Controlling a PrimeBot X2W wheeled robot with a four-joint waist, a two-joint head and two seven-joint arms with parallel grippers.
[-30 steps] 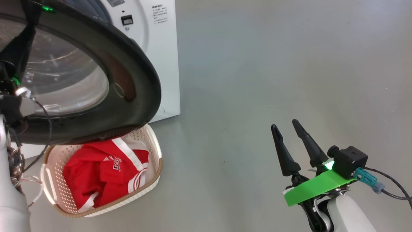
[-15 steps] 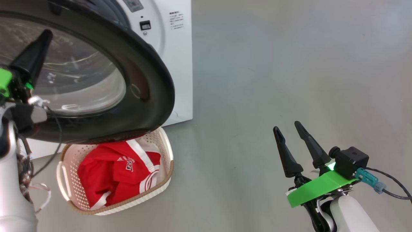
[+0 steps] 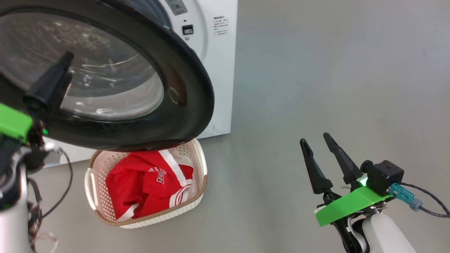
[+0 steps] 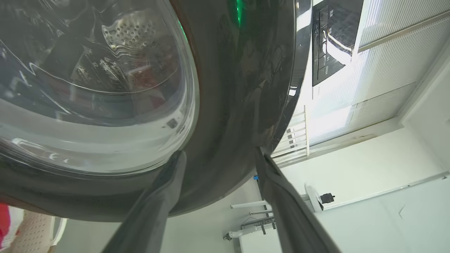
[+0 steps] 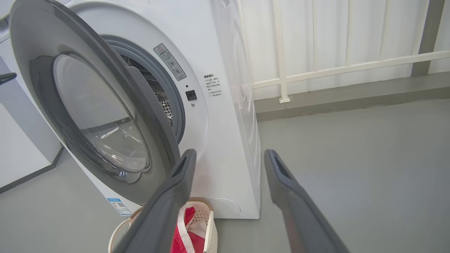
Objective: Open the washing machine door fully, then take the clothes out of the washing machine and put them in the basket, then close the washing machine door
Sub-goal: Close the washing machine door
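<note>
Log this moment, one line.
door: partly open | clothes: in basket | left gripper: open, at door | right gripper: open, empty

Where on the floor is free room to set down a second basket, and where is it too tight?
Free: the grey floor between the washing machine and the right tool, and the strip in front of the basket. Crowded: under the washing machine door, which overhangs the basket holding the clothes.

Bright diffuse daylight, soft shadows, glassy reflections, warped edges
</note>
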